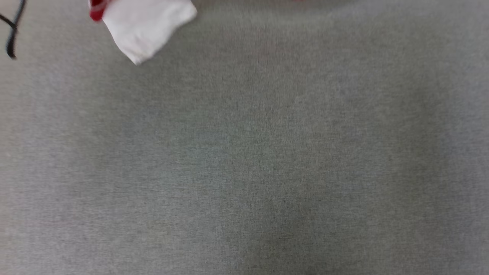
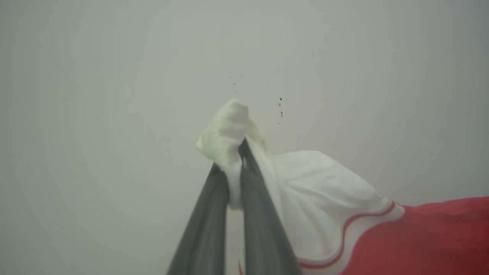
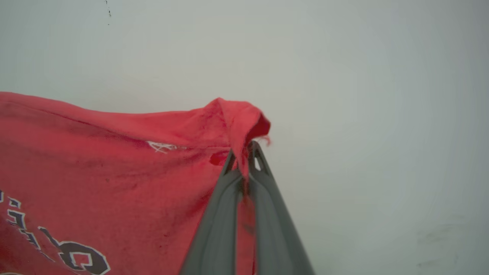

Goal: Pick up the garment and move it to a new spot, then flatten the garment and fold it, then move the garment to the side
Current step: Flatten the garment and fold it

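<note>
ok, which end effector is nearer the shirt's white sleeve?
Left. The left end effector is shut on the white sleeve itself; the right end effector is shut on a red corner of the shirt, away from the sleeve.

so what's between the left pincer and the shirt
Nothing: in the left wrist view the left pincer is shut on the garment, with its white sleeve bunched between the fingers.

It looks like a plain lab or test room, though little settles it: one wide, flat, grey woven surface (image 1: pixel 244 160), evenly lit, and a loose black cable (image 1: pixel 13 32) trailing at its far left corner.
</note>
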Robot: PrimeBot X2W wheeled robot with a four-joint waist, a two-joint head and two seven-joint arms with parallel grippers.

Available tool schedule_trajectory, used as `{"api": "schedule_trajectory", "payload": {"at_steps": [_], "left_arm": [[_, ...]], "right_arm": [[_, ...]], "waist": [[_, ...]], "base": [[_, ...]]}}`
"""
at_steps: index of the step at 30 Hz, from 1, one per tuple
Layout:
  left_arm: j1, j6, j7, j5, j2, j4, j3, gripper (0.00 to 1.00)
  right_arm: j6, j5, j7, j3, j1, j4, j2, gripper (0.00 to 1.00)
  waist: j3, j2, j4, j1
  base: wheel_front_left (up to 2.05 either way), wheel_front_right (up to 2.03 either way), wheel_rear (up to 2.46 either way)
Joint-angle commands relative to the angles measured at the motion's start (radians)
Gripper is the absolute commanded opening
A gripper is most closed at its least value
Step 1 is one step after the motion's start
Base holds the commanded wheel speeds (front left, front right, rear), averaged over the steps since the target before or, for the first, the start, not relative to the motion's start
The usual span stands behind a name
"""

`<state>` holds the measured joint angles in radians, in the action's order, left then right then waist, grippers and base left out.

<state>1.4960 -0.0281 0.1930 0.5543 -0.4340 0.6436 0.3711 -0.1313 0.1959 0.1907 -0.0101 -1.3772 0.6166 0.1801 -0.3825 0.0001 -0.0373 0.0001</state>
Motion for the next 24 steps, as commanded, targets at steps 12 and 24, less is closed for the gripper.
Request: {"api": "schedule_trajectory", "payload": {"at_steps": [12, 24], "left_arm": [[0.22, 0.043, 0.026, -0.025, -0.008, 0.128, 0.008, 0.0], [0.186, 0.096, 0.067, 0.011, 0.033, 0.317, -0.007, 0.0]], "right_arm": [[0.001, -0.022, -0.113, -0.063, -0.268, 0.143, -0.043, 0.0], [0.001, 0.025, -0.18, -0.158, -0.282, 0.3, -0.056, 0.0]], "waist": [[-0.281, -0.0001, -0.034, -0.0001], [-0.348, -0.0001, -0.015, -0.0001]], "base": [[0.0, 0.0, 0.0], [0.0, 0.0, 0.0]]}}
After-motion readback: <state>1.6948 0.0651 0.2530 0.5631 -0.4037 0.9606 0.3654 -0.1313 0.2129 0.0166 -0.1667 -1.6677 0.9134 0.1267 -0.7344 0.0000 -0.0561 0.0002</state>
